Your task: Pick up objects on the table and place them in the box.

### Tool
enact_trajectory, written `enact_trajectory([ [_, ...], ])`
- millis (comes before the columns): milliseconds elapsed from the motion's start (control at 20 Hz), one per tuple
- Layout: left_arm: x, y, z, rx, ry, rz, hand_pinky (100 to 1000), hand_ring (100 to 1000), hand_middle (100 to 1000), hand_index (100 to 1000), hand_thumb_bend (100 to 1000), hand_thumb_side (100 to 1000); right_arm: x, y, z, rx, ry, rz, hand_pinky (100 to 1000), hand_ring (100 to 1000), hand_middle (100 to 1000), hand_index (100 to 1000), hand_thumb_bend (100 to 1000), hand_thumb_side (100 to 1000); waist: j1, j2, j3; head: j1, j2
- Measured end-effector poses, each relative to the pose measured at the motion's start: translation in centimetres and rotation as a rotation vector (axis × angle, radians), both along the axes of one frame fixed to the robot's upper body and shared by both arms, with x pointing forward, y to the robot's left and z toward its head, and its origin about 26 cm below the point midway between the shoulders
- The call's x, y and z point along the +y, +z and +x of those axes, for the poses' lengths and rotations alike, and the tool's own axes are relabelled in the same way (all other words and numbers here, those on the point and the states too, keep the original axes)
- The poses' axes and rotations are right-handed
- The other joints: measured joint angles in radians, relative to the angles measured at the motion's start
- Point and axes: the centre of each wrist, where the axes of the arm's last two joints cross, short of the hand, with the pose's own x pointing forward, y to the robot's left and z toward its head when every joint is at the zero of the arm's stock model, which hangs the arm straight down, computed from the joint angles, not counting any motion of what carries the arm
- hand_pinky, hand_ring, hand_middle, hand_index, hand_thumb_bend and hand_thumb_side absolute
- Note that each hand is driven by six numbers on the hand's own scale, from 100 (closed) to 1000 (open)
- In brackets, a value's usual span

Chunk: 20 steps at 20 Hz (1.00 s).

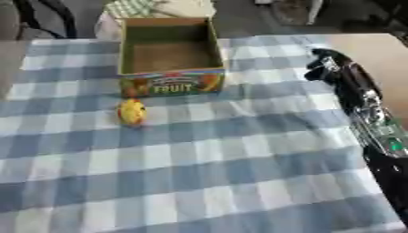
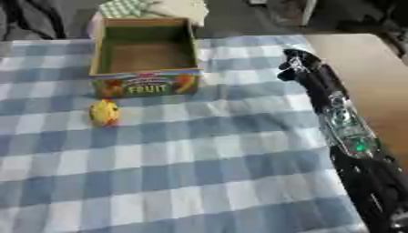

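Here, box [image 1: 170, 84] front label reads "FRUIT"; yellow object [image 1: 131, 112] just before it; right robot hand [image 1: 325, 66] fingers unclear.

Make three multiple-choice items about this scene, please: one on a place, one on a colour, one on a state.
1. Where does the small object lie?
A. inside the box
B. on the cloth just in front of the box
C. in the right hand

2. What colour is that object mainly?
A. yellow
B. purple
C. black

3. What state is the box in?
A. closed
B. tipped on its side
C. open and holding nothing

Answers:
1 B, it rests on the checked cloth below the box's printed front.
2 A, its body is yellow.
3 C, the bare bottom shows. The right hand hangs far from both.
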Motion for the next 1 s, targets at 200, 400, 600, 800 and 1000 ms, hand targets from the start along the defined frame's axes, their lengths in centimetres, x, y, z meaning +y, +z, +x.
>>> enact_trajectory([
  [200, 0.0, 0.0, 0.0, 0.0, 0.0, 0.0, 755, 621, 552, 601, 429, 481, 0.0, 0.0, 0.0, 0.0, 0.002, -0.001, 686, 584, 565, 823, 100, 702, 0.0, 0.0, -0.001, 0.0, 0.0],
  [400, 0.0, 0.0, 0.0, -0.001, 0.0, 0.0, 756, 622, 554, 601, 430, 480, 0.0, 0.0, 0.0, 0.001, 0.004, -0.002, 687, 584, 566, 823, 100, 705, 0.002, 0.0, -0.002, 0.0, 0.0],
  [600, -0.1, 0.5, 0.3, -0.015, -0.002, 0.018, 754, 627, 561, 603, 444, 472, 0.1, 0.0, 0.0, 0.004, 0.008, -0.003, 687, 584, 566, 823, 100, 704, 0.003, 0.0, -0.004, 0.0, 0.0],
  [800, -0.3, 2.6, 1.4, -0.069, -0.03, 0.123, 749, 638, 572, 626, 472, 442, 0.3, 0.2, 0.0, -0.004, 0.02, -0.008, 688, 585, 567, 824, 100, 699, 0.008, 0.0, -0.017, 0.005, 0.0],
  [1000, -1.5, 4.8, 3.3, -0.122, -0.094, 0.276, 744, 653, 589, 646, 504, 419, 1.2, 1.0, 0.1, -0.031, 0.056, -0.012, 689, 586, 568, 824, 100, 683, 0.009, 0.0, -0.04, 0.014, -0.002],
])
